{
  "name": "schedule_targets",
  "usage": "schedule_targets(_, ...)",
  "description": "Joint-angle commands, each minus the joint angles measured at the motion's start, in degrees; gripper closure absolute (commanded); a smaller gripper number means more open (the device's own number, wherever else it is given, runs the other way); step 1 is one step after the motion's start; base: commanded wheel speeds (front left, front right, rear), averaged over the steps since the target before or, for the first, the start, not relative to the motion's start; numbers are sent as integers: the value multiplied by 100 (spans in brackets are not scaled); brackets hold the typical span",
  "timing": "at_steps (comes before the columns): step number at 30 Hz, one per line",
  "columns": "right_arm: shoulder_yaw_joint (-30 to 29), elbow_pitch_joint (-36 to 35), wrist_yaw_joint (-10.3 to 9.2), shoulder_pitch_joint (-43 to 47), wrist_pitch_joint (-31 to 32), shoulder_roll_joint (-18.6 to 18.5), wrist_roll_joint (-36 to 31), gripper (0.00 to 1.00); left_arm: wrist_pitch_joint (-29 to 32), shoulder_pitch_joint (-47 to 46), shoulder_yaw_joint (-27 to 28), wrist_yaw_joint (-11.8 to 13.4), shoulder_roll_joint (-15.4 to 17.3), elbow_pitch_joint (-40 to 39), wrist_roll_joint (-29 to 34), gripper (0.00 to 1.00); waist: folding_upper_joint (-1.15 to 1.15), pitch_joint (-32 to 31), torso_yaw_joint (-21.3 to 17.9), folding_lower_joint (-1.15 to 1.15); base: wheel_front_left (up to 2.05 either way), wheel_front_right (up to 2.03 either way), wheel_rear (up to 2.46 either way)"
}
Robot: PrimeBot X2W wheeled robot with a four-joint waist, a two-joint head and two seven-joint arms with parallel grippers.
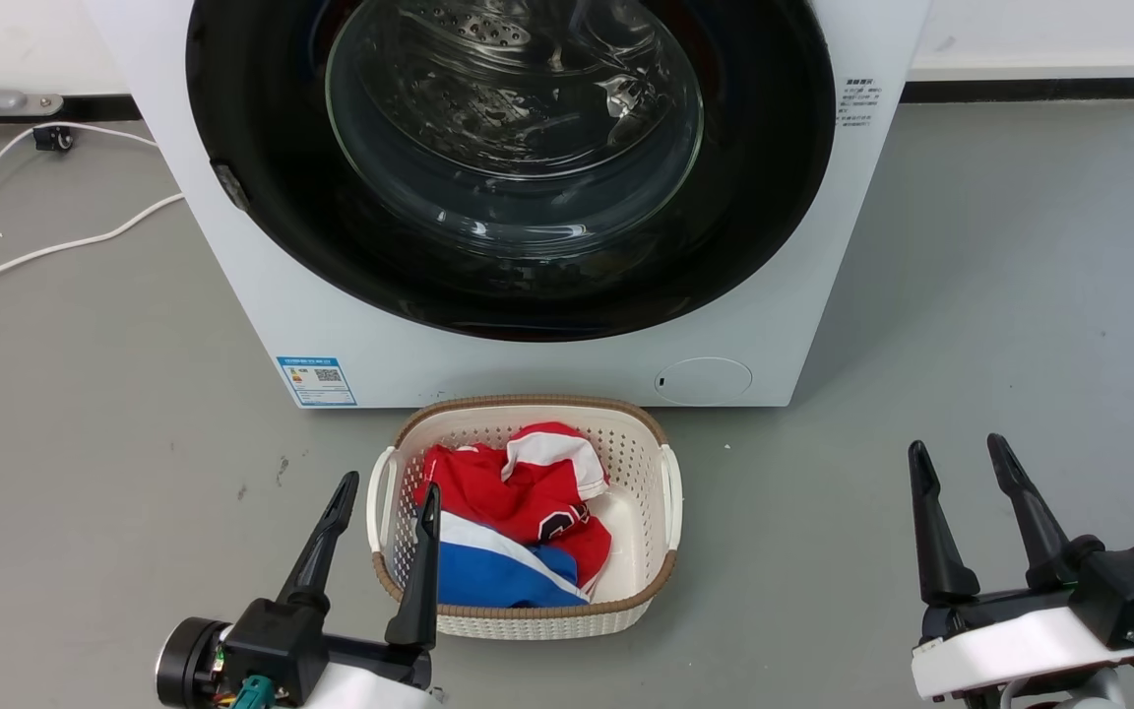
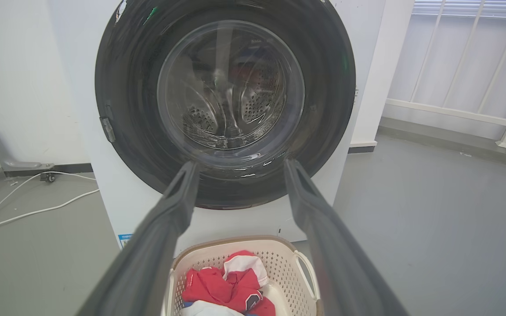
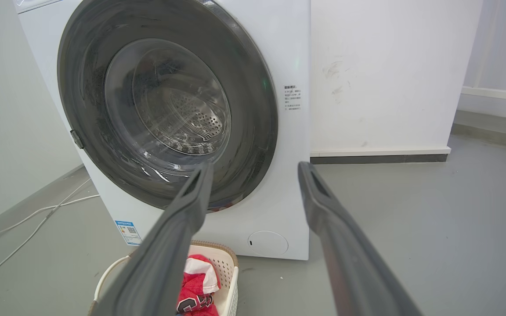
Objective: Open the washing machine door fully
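Door [image 1: 513,128] is sitting shut, flush on the front of the washer [image 1: 528,364], so the task isn't started yet. Left tool [image 1: 389,484] and right tool [image 1: 958,445] are both hanging out in front of the washer, fingers spread, holding nothing. I'm guessing the trick is hooking a finger behind the little tab [image 1: 231,186] on the door's left edge and swinging wide, while clearing the basket [image 1: 528,409] sitting just in front of the washer.

Front of washing machine [image 1: 528,364]: blue label [image 1: 316,380] bearing a QR code, at 7 o'clock from the washing machine door [image 1: 764,197]; small printed sticker [image 1: 859,102] at 3 o'clock. Both were too fine to read.
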Motion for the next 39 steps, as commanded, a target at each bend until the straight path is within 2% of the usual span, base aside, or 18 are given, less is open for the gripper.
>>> schedule_targets(1, -1, 12, -2, -12, -15, -1, 10, 0, -16, 51, 0, -16, -11, -5, -17, 0, 0, 5, -2, 0, 0, 0, 0)
schedule_targets(16, -15, 25, -2, -97, -15, -1, -28, 0, -16, -52, -52, -27, -11, 10, 8, 0, 0, 119, -18, 0, 0, 0, 0)
schedule_targets(18, -43, 46, -2, -132, -15, -1, -72, 100, -16, -88, -69, -31, -11, 10, 27, 0, 0, 165, -19, 0, 0, 0, 0)
schedule_targets(21, -127, 61, -3, -204, -15, -1, -116, 100, -16, -143, -93, -26, -11, 3, 36, 0, 0, 253, -17, 0, 0, 0, 0)
schedule_targets(26, -484, 113, -2, -408, -15, 0, 211, 100, -16, -235, -128, -44, -10, -15, 65, 0, 0, 423, 17, 0, 0, 0, 0)
schedule_targets(33, -1108, 308, -2, -1100, -15, -2, 465, 100, -16, -416, -165, -74, -10, -29, 101, 0, 0, 727, 91, 0, 0, 0, 0)
schedule_targets(36, -1255, 633, -2, -1512, 10, -114, 981, 100, -16, -466, -194, -101, -10, -34, 131, 0, 0, 828, 138, 0, 0, 0, 0)
schedule_targets(39, -1353, 885, -2, -2075, 313, -358, 1694, 100, -16, -553, -202, -136, -10, -43, 169, 0, 0, 966, 196, 0, 0, 0, 0)
